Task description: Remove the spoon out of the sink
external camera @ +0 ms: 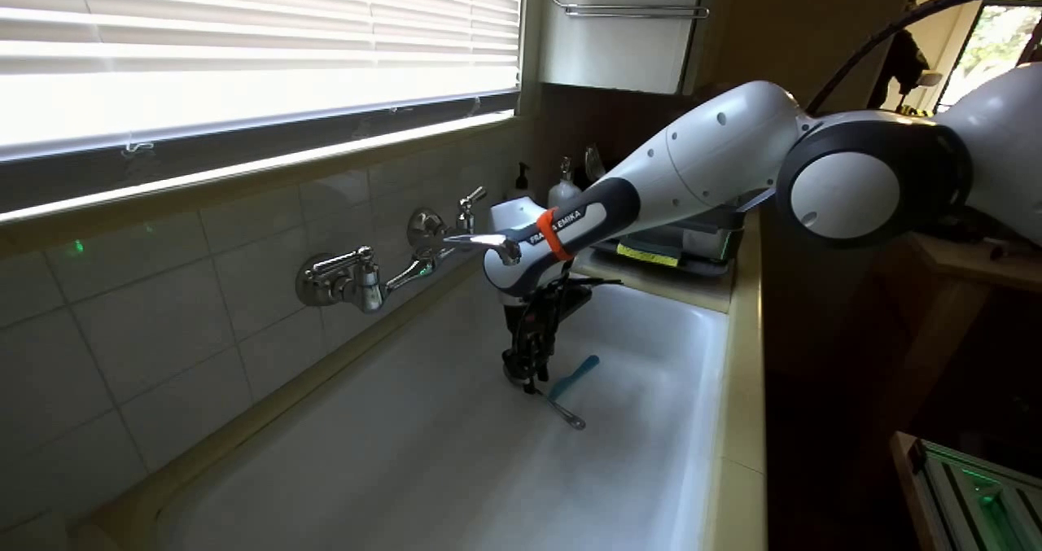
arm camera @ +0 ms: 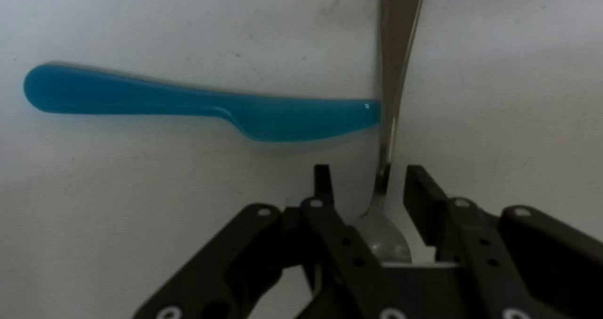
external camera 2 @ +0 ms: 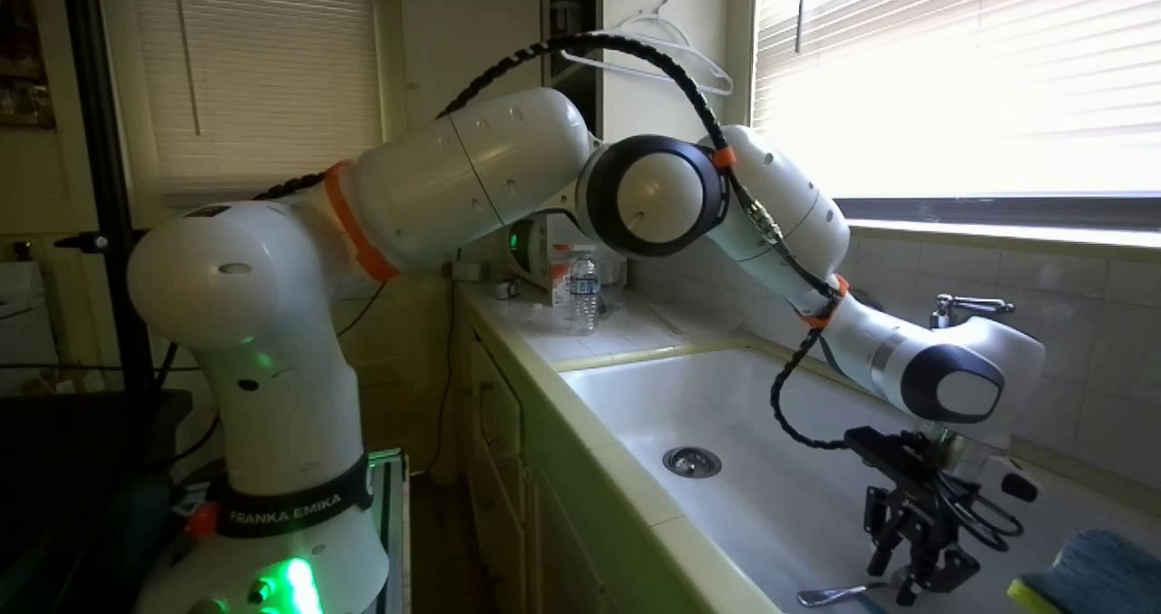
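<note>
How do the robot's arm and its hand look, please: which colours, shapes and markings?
The arm is glossy white, with rounded segments, dark joint rings, orange straps and a black ribbed cable arching above. Its base carries a glowing green light and a dark band lettered FRANKA EMIKA in white. The hand is black and angular, with two jointed fingers; thin dark wires loop beside it.

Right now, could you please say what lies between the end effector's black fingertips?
In the wrist view, the slim grey metal spoon lies there, with bare white sink floor showing on either side.
</note>
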You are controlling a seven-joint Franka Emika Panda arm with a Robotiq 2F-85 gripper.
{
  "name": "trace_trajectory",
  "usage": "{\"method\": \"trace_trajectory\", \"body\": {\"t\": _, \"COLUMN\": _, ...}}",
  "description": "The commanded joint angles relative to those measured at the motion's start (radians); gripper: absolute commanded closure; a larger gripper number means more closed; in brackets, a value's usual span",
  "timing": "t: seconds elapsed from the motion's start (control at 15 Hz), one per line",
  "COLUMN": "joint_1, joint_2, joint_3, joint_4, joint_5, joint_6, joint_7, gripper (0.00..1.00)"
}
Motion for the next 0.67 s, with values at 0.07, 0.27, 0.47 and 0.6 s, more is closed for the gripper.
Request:
{"method": "trace_trajectory", "body": {"t": 0.07, "joint_1": 0.007, "joint_2": 0.020, "joint_3": -0.007, "joint_4": 0.010, "joint_5": 0.002, "joint_6": 0.007, "joint_7": 0.025, "gripper": 0.92}}
{"method": "trace_trajectory", "body": {"t": 0.27, "joint_1": 0.006, "joint_2": 0.027, "joint_3": -0.009, "joint_4": 0.016, "joint_5": 0.002, "joint_6": 0.013, "joint_7": 0.037, "gripper": 1.00}}
{"method": "trace_trajectory", "body": {"t": 0.47, "joint_1": 0.006, "joint_2": 0.027, "joint_3": -0.010, "joint_4": 0.017, "joint_5": 0.001, "joint_6": 0.013, "joint_7": 0.041, "gripper": 0.87}}
{"method": "trace_trajectory", "body": {"t": 0.6, "joint_1": 0.007, "joint_2": 0.026, "joint_3": -0.011, "joint_4": 0.014, "joint_5": 0.001, "joint_6": 0.016, "joint_7": 0.046, "gripper": 0.62}}
